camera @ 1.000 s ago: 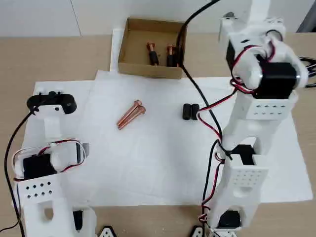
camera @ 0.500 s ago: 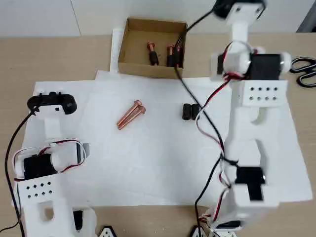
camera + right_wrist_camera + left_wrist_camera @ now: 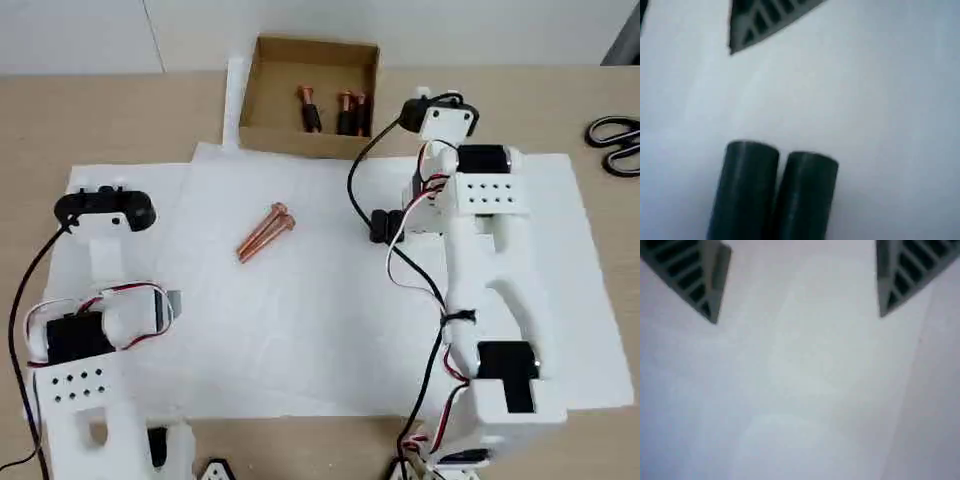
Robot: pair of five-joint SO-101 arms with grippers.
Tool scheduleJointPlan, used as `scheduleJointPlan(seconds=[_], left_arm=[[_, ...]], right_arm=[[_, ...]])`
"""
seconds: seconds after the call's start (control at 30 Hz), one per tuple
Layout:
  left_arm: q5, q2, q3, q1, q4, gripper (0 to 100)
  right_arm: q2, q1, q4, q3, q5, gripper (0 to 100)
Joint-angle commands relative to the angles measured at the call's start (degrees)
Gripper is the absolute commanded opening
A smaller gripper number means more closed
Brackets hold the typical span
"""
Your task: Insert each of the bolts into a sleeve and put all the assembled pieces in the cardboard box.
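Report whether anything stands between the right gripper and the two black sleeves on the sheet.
Nothing visible does. In the right wrist view, bare white sheet lies between the right gripper and the two black sleeves, which lie side by side, touching.

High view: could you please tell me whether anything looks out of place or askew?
Nothing looks spilled or damaged. The two bolts lie together on the white paper, the two sleeves side by side. The one stray item is a pair of scissors, off the paper at the right edge of the table.
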Motion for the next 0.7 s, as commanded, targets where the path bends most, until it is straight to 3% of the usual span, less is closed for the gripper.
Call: scheduleJointPlan(seconds=[0.0, 0.23, 0.67], left_arm=[[0.53, -0.53, 0.04, 0.18, -1.23, 20], [0.53, -0.62, 2.51, 0.18, -3.43, 20], [0.53, -0.62, 2.51, 0.26, -3.43, 20]], right_arm=[[2.15, -1.27, -3.56, 0.00, -0.44, 11.3], [8.40, -5.05, -9.45, 0.00, -0.53, 11.2], [14.37, -4.88, -13.41, -2.11, -0.35, 11.2]])
